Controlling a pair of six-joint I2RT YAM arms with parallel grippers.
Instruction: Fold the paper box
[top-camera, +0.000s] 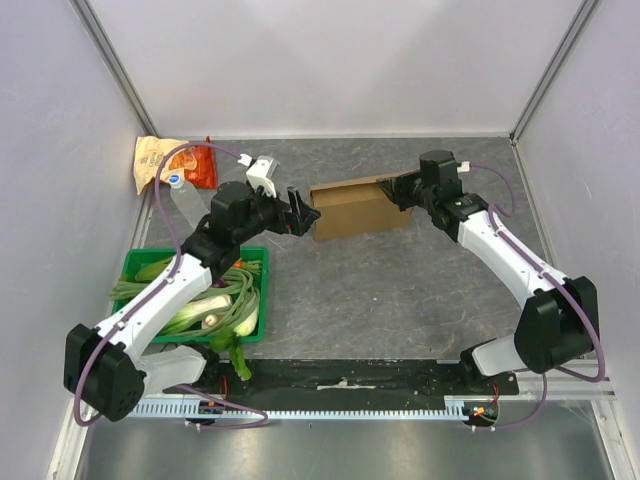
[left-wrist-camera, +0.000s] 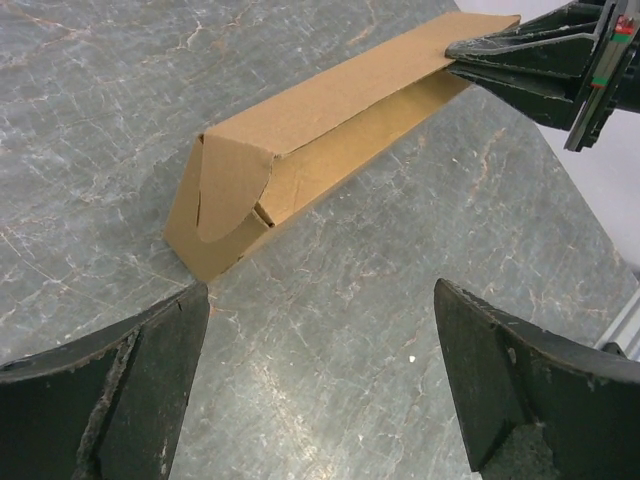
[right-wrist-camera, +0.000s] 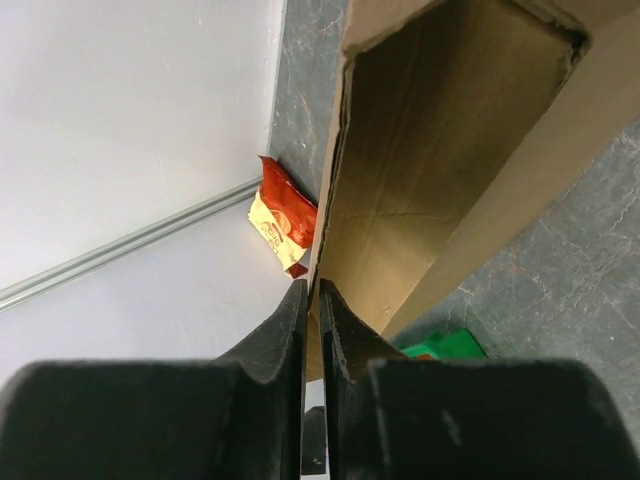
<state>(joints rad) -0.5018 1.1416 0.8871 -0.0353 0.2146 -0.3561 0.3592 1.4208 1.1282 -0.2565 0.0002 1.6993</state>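
Note:
The paper box (top-camera: 355, 208) is plain brown cardboard, partly folded into a long low shape on the table's far middle. In the left wrist view the box (left-wrist-camera: 320, 130) shows a rounded end flap tucked at its near end. My right gripper (top-camera: 400, 190) is shut on the box's upper wall at its right end; the right wrist view shows both fingers (right-wrist-camera: 312, 300) pinching the cardboard edge (right-wrist-camera: 440, 160). My left gripper (top-camera: 300, 212) is open and empty, just left of the box's left end, its fingertips (left-wrist-camera: 190, 310) close to the near corner without touching.
A green crate (top-camera: 137, 262) of leeks and vegetables stands at the left front. An orange-and-tan snack bag (top-camera: 160, 160) and a red packet (top-camera: 203, 165) lie at the back left corner. White walls enclose the table on three sides.

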